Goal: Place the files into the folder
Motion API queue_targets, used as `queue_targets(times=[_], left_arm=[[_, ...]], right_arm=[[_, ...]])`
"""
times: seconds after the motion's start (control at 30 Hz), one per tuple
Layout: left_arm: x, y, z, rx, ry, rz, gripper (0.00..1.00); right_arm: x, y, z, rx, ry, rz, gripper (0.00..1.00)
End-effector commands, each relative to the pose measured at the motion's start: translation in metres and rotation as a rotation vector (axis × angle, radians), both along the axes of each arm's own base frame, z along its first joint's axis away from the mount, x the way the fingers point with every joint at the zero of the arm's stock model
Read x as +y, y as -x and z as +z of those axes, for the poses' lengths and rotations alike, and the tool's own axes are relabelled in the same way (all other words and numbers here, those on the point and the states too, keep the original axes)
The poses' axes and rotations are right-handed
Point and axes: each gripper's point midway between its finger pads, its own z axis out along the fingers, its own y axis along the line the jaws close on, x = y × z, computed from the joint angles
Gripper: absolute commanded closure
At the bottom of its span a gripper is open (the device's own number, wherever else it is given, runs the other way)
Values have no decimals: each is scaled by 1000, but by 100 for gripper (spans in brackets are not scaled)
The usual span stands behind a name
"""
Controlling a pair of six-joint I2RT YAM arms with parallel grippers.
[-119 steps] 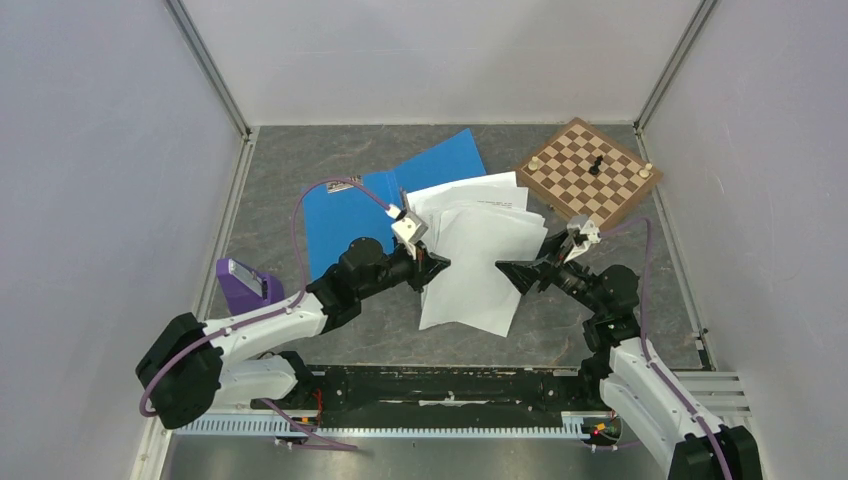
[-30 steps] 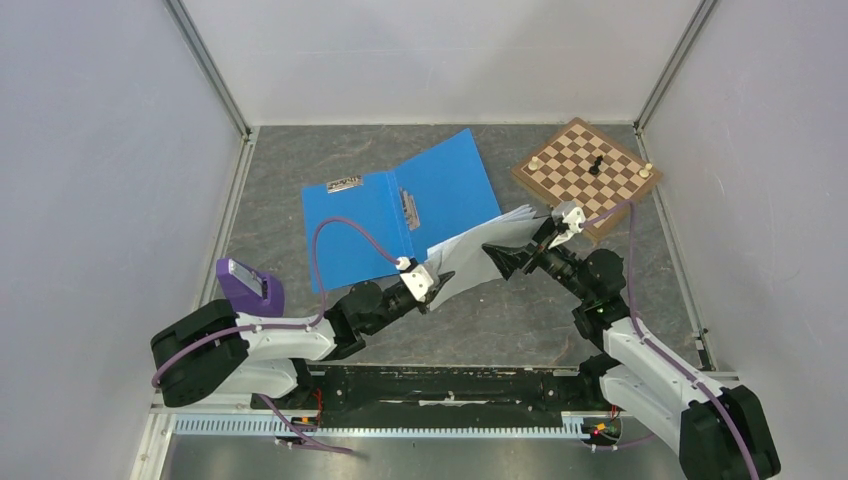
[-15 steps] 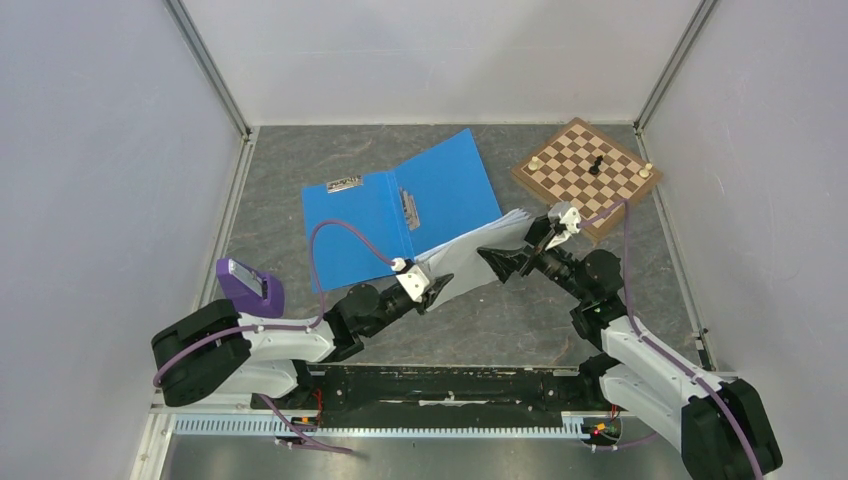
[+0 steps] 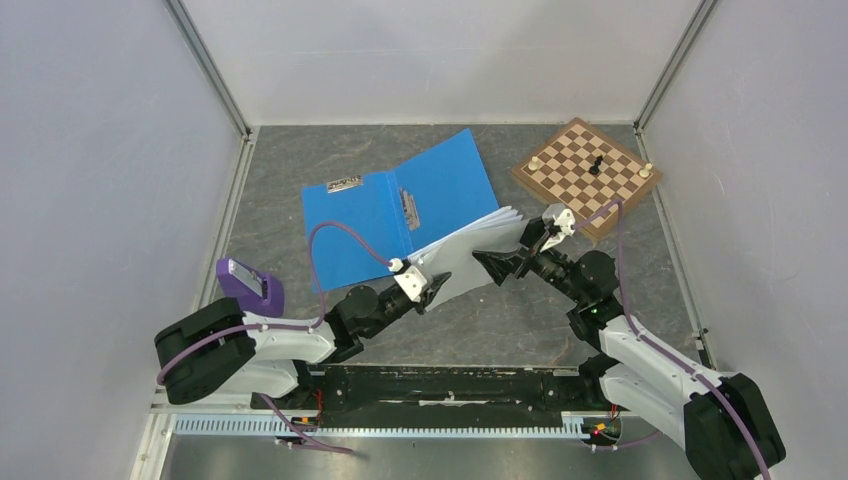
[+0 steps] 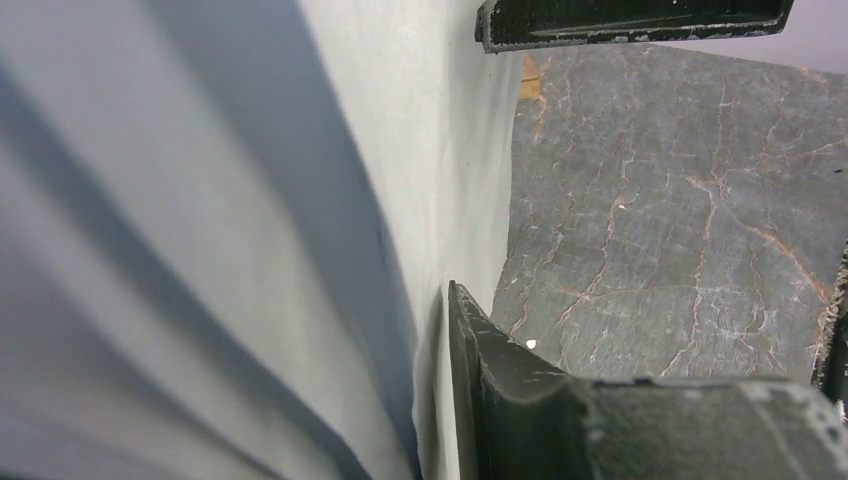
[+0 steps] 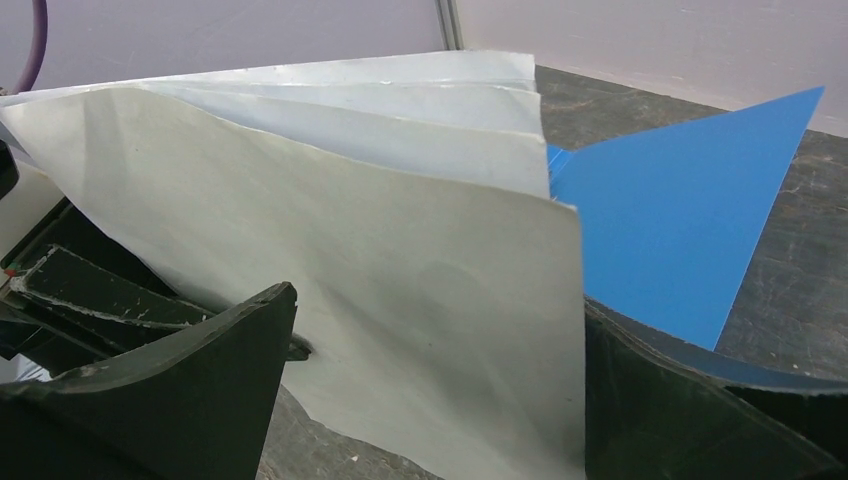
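The files [image 4: 468, 247] are a stack of white sheets held up on edge, fanned, just right of the open blue folder [image 4: 360, 225]. The folder lies flat with its metal clip [image 4: 409, 209] showing. My left gripper [image 4: 434, 285] is slightly open around the sheets' near lower corner. In the left wrist view one finger [image 5: 495, 400] presses flat against the paper [image 5: 250, 250]. My right gripper [image 4: 489, 265] is open, its jaws wide on either side of the sheets [image 6: 400, 250], with the folder [image 6: 680, 200] behind.
A wooden chessboard [image 4: 588, 170] with a few pieces stands at the back right. A purple object [image 4: 247, 286] sits at the left near the wall. Grey marble tabletop [image 5: 680, 220] lies under the sheets.
Four seconds ago the sheets were held up, spread out over the folder's right half. Now they stand on edge, off the folder. In the last second the right gripper shifted slightly left.
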Motion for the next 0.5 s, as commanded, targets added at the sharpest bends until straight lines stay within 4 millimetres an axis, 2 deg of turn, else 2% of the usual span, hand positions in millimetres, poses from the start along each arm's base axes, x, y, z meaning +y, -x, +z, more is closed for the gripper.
queue_targets(times=[0.0,0.17,0.33,0.47], left_arm=[[-5,3,12,12,88,-17,67],[-3,2,13,8,102,-11,66],[-1,3,11,11,92,-9,80],[-3,6,10,13,88,-27,82]], right_arm=[[0,-2,6,-23,-17,-19,2],[-10,-11,1,-14,-1,-96,2],[-16,-19,-6,10,15,-150,2],[-15,-16,-5,10,4,-136,2]])
